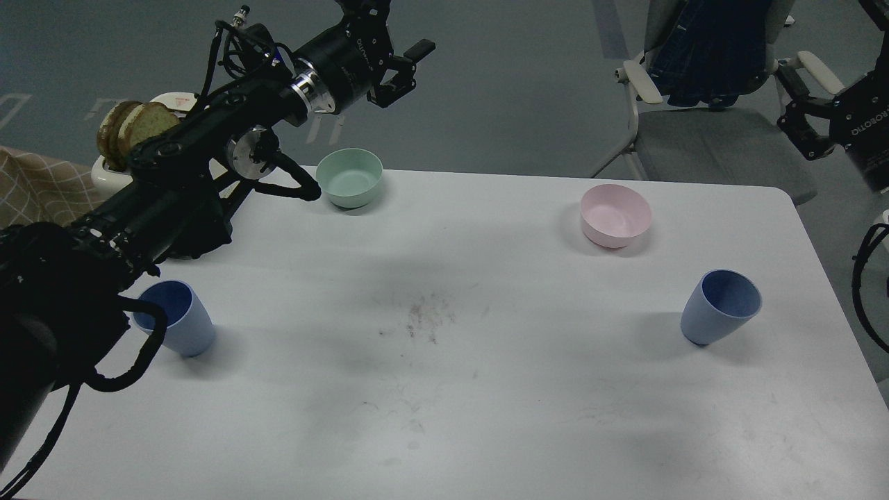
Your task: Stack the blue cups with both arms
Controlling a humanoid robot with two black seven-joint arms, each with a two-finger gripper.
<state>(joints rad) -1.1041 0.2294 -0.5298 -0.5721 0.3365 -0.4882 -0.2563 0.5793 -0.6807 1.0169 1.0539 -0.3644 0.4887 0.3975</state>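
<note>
Two blue cups stand upright and apart on the white table (444, 389). The left cup (177, 323) is near the left edge, its rim partly crossed by a cable of my left arm. The right cup (719, 307) stands at the right, with nothing near it. My left gripper (406, 68) hangs high past the table's far edge, above and right of the mint-green bowl; it is open and holds nothing. My right gripper (799, 111) is off the table's far right corner, in front of the chair; its fingers stand apart and hold nothing.
A mint-green bowl (349, 177) sits at the back left and a pink bowl (616, 215) at the back right. A toaster with bread slices (128, 135) stands behind my left arm. An office chair (715, 132) is beyond the far right edge.
</note>
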